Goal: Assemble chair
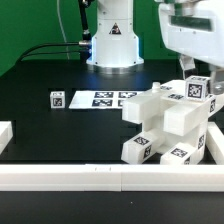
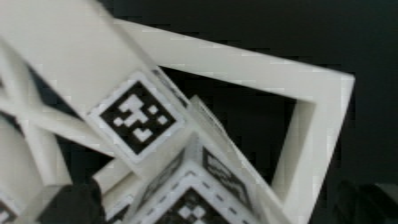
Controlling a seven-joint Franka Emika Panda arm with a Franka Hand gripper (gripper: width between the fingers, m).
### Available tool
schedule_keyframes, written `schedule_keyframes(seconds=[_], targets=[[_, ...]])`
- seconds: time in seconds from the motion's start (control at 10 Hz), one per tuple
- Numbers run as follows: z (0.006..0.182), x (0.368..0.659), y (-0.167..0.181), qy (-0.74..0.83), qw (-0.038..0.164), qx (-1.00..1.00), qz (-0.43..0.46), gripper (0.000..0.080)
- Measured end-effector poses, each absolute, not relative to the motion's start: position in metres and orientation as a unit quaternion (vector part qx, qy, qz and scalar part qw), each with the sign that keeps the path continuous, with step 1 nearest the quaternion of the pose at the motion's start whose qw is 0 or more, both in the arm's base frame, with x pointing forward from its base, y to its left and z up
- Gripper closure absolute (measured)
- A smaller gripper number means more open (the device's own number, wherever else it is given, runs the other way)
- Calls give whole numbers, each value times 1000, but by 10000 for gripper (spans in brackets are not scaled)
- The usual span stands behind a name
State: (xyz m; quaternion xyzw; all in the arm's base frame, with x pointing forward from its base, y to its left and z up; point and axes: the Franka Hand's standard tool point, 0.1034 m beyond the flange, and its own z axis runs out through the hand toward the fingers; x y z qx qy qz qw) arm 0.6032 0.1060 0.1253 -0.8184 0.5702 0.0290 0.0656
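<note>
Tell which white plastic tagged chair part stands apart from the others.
The small white block at the exterior view's left; the other parts cluster at right.

White tagged chair parts (image 1: 168, 125) lie heaped at four o'clock; one small tagged piece (image 1: 57, 99) sits apart at nine o'clock.

On the black table (image 1: 40, 125) lie the marker board (image 1: 108, 98), a tagged block (image 1: 57, 99) and piled chair parts (image 1: 165, 125).

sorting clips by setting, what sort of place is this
Probably a robotics lab bench: a white robot arm base standing at the back of a black tabletop, small white plastic chair parts carrying black-and-white square tags, and a flat white marker board with printed tags.
</note>
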Motion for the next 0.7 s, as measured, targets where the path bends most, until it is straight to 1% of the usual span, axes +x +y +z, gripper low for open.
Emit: schedule_keyframes(seconds=[0.1, 0.3, 0.5, 0.6, 0.7], targets=[[125, 604, 105, 559, 68, -826, 26, 151], [125, 604, 104, 485, 69, -872, 20, 151], [119, 604, 99, 354, 48, -934, 1, 151], [117, 603, 100, 333, 44, -942, -8, 151], [116, 603, 100, 324, 44, -945, -7, 151]])
